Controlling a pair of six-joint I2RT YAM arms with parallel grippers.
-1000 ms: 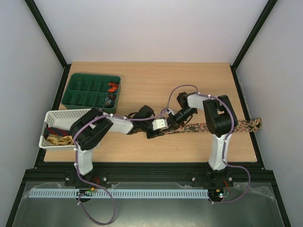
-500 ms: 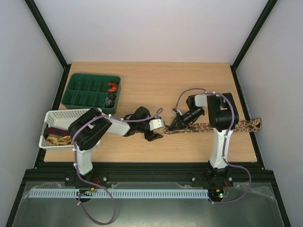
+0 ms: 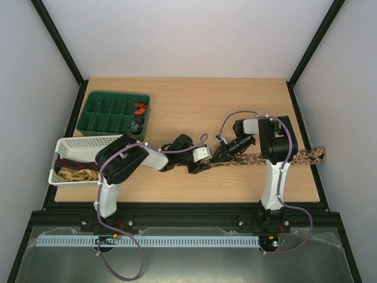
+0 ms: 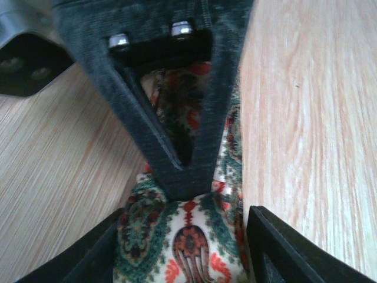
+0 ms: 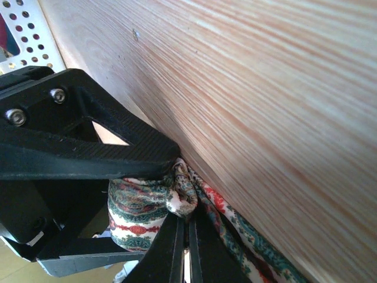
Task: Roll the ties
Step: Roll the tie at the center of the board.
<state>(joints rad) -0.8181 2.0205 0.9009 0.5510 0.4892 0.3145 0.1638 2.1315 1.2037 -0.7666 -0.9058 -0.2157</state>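
Observation:
A dark floral-patterned tie (image 3: 271,157) lies as a long strip across the right of the table, its left end folded into a small roll. My left gripper (image 3: 200,167) holds that roll (image 4: 194,236) between its two fingers (image 4: 277,247). My right gripper (image 3: 219,155) meets it from the right, jaws almost together, pinching a fold of the tie (image 5: 179,197) just beside the roll. In the left wrist view the right fingers (image 4: 182,171) press down on the tie. In the right wrist view the left gripper's finger (image 5: 118,147) lies over the roll.
A green compartment tray (image 3: 97,112) at the back left holds an orange-red coil (image 3: 140,108) and a dark coil (image 3: 136,122). A white basket (image 3: 68,144) at the left edge holds a gold-patterned tie (image 3: 76,174). The floral tie's wide end (image 3: 318,154) overhangs the table's right edge.
The left gripper, drawn back left half a second ago, has moved right again onto the tie's rolled end. The right gripper has stayed on the tie since then.

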